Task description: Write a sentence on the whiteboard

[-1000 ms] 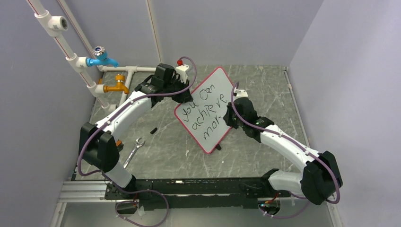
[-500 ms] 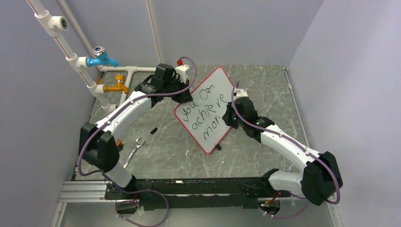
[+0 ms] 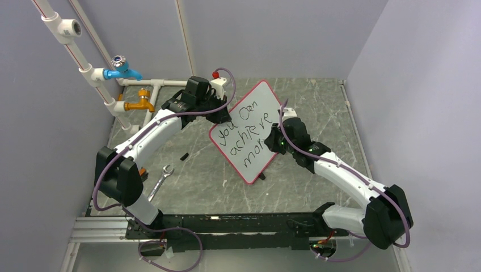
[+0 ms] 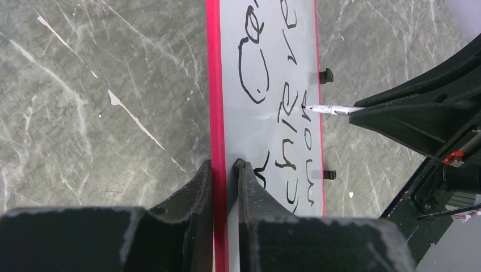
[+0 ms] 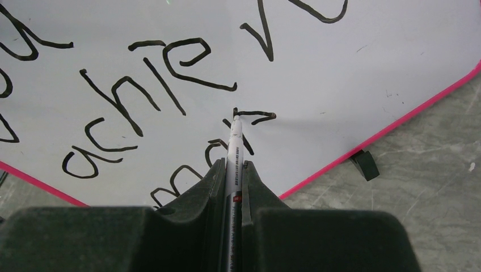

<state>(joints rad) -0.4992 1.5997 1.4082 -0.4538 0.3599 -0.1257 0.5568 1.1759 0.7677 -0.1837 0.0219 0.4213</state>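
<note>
The whiteboard (image 3: 249,133) stands tilted near the middle of the grey marbled table (image 3: 317,96), turned so that 1 corner points toward the arm bases; its glossy face looks up and toward the right arm. The left gripper (image 4: 224,165) is closed narrow on the board's red-pink rim at the upper left edge - 1 finger on the face, 1 behind it; the rim runs straight between them. The right gripper (image 5: 232,164) is closed on a thin white marker (image 5: 233,148), which lies along the gap between the 2 fingers and sticks out in front; its black tip touches the white face. The writing on the board is in black, in 3 lines: "you can", "achieve", and a third line that reads "mor"; the tip rests at the last letter of this third line. Small black feet (image 4: 326,75) sit on the board's far edge in the left wrist view. On the table to the left of the board lies a silver wrench (image 3: 160,181) - well apart from it; further back, white pipes (image 3: 85,68) carry a blue tap (image 3: 122,71) and a yellow tap (image 3: 140,104).
</note>
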